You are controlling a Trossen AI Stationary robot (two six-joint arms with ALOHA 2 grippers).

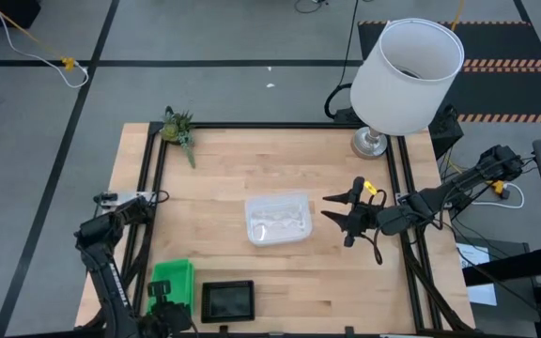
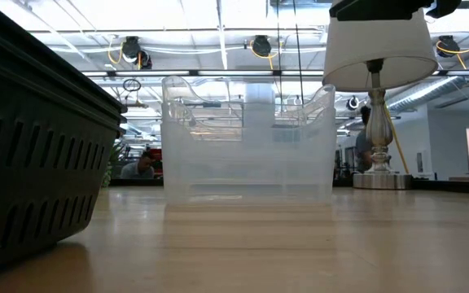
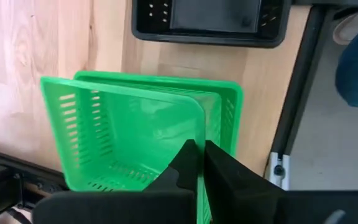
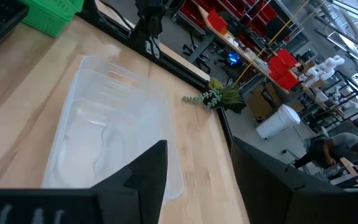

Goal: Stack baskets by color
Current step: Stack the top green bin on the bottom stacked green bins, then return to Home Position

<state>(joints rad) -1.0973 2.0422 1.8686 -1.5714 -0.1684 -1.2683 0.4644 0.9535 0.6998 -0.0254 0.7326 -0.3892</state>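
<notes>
**No readable text in view**

No word, label, brand, number or sign can be read in any of the views. The baskets, the lampshade and the table's surface carry no legible marking, and anything in the room beyond the table is too small or blurred to make out.
</notes>
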